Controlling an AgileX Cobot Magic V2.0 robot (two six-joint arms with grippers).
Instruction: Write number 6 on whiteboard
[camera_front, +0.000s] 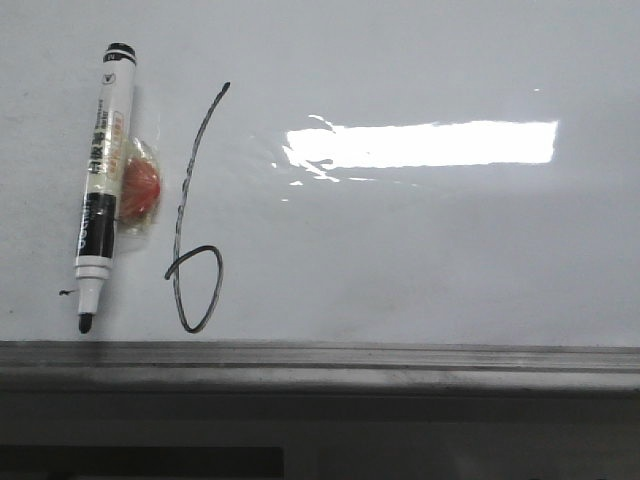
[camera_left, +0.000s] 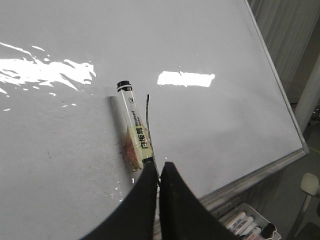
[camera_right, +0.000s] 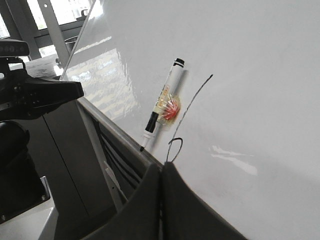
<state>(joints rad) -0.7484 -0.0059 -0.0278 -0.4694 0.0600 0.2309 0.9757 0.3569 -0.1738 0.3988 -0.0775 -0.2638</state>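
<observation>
Closed, empty left tool (camera_left: 160, 172) and right tool (camera_right: 162, 172) off the whiteboard (camera_front: 450, 250), number 6 (camera_front: 195, 230) drawn, marker (camera_front: 103, 180) uncapped beside it, task seemingly done.

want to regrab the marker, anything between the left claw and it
Nothing visible. The left claw is shut, and the marker lies just beyond its tips on the whiteboard, beside the 6. Only a small red thing sits tucked against the marker's far side.
</observation>
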